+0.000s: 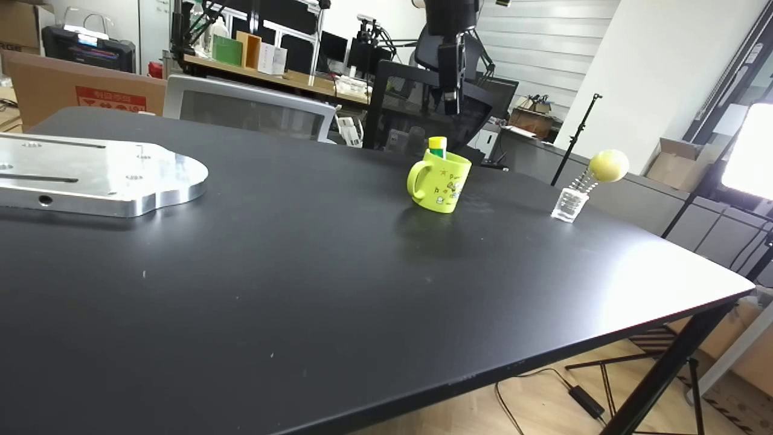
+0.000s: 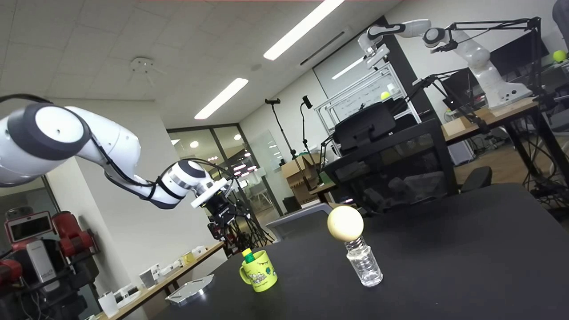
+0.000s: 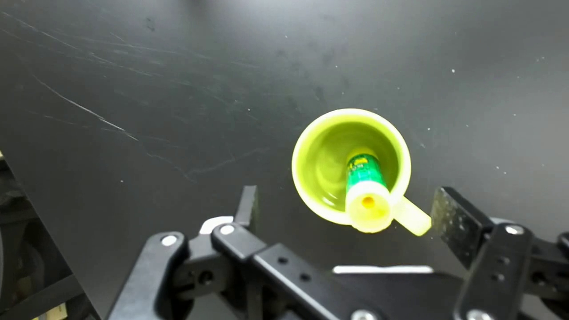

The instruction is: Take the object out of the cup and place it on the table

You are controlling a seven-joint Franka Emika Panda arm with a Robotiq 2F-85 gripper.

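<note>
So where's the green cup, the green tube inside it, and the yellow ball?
Green cup [image 1: 445, 183]: in an exterior view, printed side.
Green tube [image 3: 368, 194]: in the wrist view, yellow top.
Yellow ball [image 1: 609, 165]: in an exterior view, its middle.

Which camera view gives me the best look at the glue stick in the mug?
The wrist view: it looks down into the lime-green mug, so the glue stick shows from its pale upper end down along its green label. In both exterior views, only its yellow end and some green show above the rim.
</note>
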